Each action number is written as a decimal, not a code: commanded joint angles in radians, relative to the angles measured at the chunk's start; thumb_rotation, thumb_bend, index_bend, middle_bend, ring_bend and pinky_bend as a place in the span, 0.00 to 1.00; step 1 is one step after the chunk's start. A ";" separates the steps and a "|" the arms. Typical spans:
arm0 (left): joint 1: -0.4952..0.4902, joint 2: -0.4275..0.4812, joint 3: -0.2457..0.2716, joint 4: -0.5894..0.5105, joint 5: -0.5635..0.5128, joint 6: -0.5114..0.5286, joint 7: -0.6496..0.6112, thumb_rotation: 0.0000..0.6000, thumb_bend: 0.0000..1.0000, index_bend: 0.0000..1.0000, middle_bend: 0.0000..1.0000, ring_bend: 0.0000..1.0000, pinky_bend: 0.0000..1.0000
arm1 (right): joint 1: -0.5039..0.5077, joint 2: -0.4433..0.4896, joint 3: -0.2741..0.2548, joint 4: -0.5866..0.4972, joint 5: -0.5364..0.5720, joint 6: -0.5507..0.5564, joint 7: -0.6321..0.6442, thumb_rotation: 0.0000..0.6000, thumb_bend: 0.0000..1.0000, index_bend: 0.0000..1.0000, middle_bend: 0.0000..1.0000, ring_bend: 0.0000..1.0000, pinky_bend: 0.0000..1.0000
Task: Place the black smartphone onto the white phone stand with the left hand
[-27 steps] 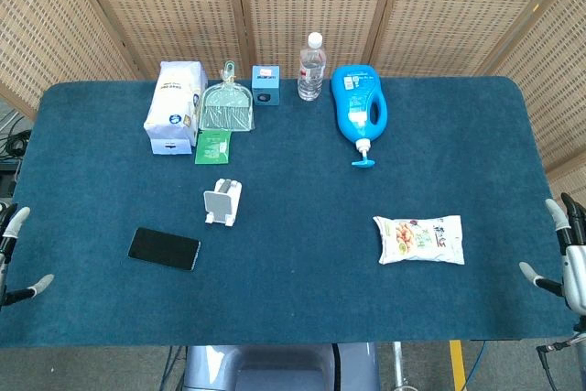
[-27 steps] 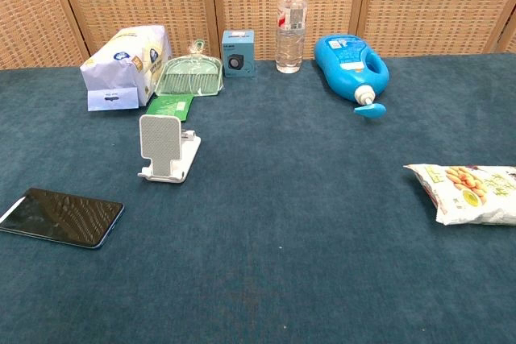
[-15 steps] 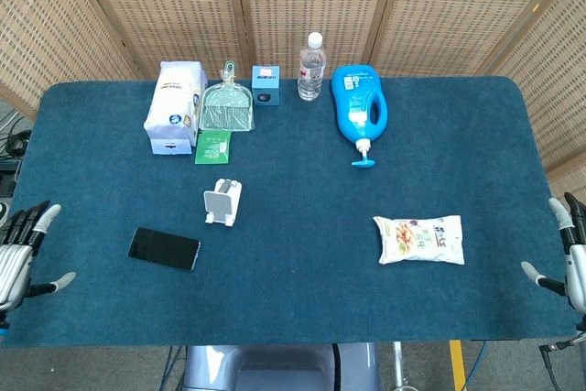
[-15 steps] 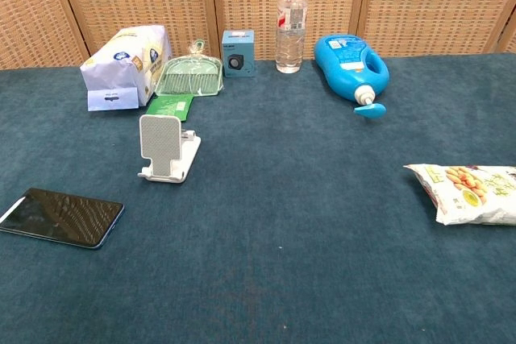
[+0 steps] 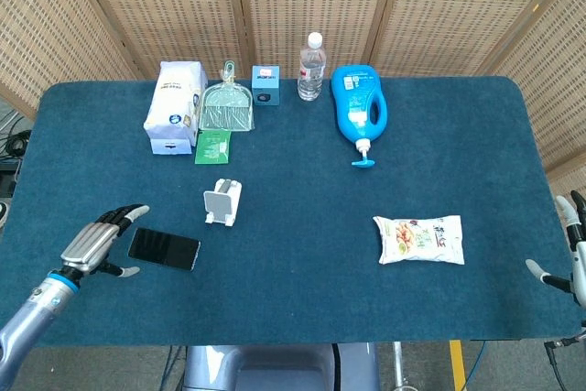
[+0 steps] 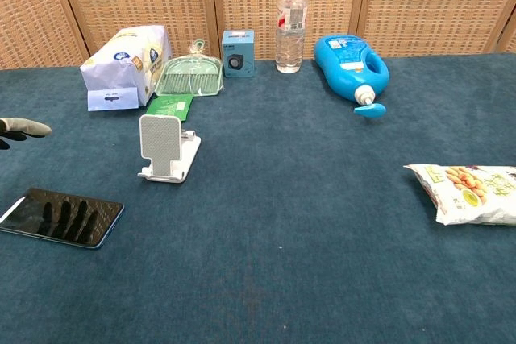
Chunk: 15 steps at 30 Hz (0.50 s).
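Note:
The black smartphone (image 5: 164, 248) lies flat on the blue table cloth at the front left, also seen low left in the chest view (image 6: 61, 217). The white phone stand (image 5: 222, 202) stands upright just beyond it to the right (image 6: 167, 148). My left hand (image 5: 96, 241) hovers open just left of the phone, fingers spread and pointing toward it; only a fingertip (image 6: 24, 127) shows in the chest view, and the fingers mirror on the phone's screen. My right hand (image 5: 569, 255) is open at the table's right edge, far from the phone.
Along the back stand a white tissue pack (image 5: 173, 106), a green dustpan (image 5: 225, 106), a green packet (image 5: 212, 146), a small blue box (image 5: 266, 84), a water bottle (image 5: 310, 67) and a blue detergent jug (image 5: 360, 109). A snack bag (image 5: 418, 239) lies front right.
My left hand has come in from the table's left edge toward the right, ending beside the phone. The right hand has stayed almost where it was. Phone and stand have not moved.

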 commanded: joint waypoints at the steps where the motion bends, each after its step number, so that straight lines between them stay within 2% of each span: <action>1: -0.033 -0.044 -0.019 0.024 -0.053 -0.042 0.049 1.00 0.00 0.09 0.09 0.09 0.11 | 0.000 0.000 0.000 0.001 0.001 -0.002 0.001 1.00 0.05 0.00 0.00 0.00 0.00; 8: -0.064 -0.084 -0.028 0.039 -0.126 -0.086 0.147 1.00 0.00 0.12 0.12 0.14 0.11 | 0.002 -0.002 0.000 0.003 0.003 -0.006 0.001 1.00 0.05 0.00 0.00 0.00 0.00; 15: -0.061 -0.128 -0.014 0.041 -0.165 -0.068 0.254 1.00 0.00 0.15 0.15 0.16 0.11 | 0.005 -0.002 0.001 0.007 0.008 -0.016 0.006 1.00 0.05 0.00 0.00 0.00 0.00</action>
